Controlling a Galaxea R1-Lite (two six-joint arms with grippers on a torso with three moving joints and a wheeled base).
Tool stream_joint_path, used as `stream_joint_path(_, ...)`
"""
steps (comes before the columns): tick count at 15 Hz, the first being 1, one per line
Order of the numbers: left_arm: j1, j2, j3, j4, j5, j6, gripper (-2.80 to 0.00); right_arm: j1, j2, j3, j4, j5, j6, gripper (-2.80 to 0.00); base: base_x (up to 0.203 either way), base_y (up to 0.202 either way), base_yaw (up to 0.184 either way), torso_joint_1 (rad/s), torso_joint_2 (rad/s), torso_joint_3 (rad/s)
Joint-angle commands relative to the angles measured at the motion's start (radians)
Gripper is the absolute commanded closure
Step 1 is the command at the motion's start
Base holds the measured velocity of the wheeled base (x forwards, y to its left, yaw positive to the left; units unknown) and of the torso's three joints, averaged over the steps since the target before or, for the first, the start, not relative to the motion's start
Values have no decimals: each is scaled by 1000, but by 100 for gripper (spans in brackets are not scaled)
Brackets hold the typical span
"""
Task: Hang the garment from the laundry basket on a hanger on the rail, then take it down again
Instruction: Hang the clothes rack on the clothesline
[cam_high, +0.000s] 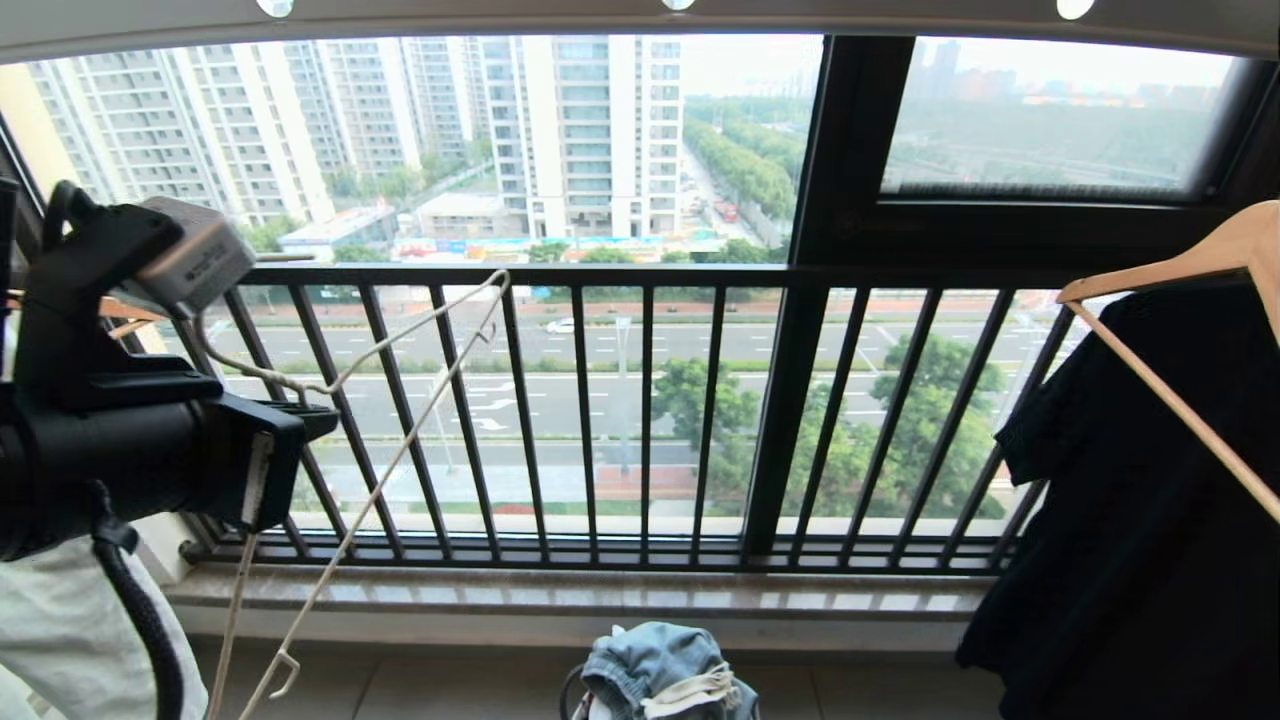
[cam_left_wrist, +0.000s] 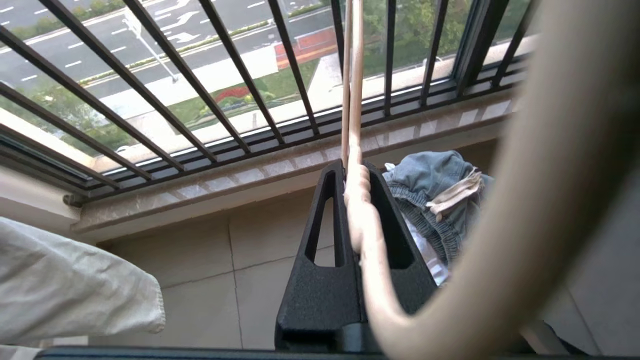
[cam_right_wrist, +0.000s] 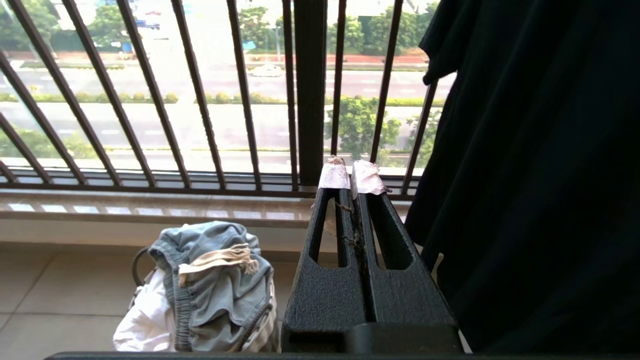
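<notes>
The way forward is barred by the black window railing (cam_high: 640, 400); the right side is filled by a hanging black shirt (cam_high: 1130, 520); between them, open floor is left around the heaped laundry basket (cam_right_wrist: 137, 260).

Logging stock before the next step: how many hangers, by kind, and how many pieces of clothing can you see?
Thin cream-white wire hanger: 1, clamped in the left gripper
Thick light wooden hanger: 2
Blue-grey denim shorts: 1
Black shirt: 1
Pale cloth piece: 1
Total: 6
</notes>
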Motion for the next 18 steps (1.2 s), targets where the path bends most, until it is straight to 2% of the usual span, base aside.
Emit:
stream_joint_path(1, 54, -80, 6, 28, 1, -23, 0, 0, 3, 0, 0, 0, 0, 0, 0, 0, 0, 0, 0, 0)
stream_joint_path(4, 60, -112, -14, 43, -5, -118, 0, 1, 2, 0, 0, 0, 0, 0, 0, 0, 0, 0, 0, 0)
stream_joint_path(7, 61, -97, -66, 49, -5, -120, 0, 1, 3, 0, 0, 0, 0, 0, 0, 0, 0, 0, 0, 0)
stream_joint_path(9, 60, -96, -142, 161, -19, -122, 0, 0, 2, 0, 0, 0, 0, 0, 0, 0, 0, 0, 0, 0)
stream_joint_path(10, 60, -94, -197, 217, -48, -127, 0, 0, 2, 0, 0, 0, 0, 0, 0, 0, 0, 0, 0, 0)
stream_joint_path(13, 60, -60, -399, 395, -89, -145, 0, 1, 2, 0, 0, 0, 0, 0, 0, 0, 0, 0, 0, 0)
stream_joint_path(15, 60, -20, -538, 534, -148, -149, 0, 0, 2, 0, 0, 0, 0, 0, 0, 0, 0, 0, 0, 0)
stream_joint_path(18, 60, 86, -704, 654, -187, -150, 0, 0, 2, 0, 0, 0, 0, 0, 0, 0, 0, 0, 0, 0)
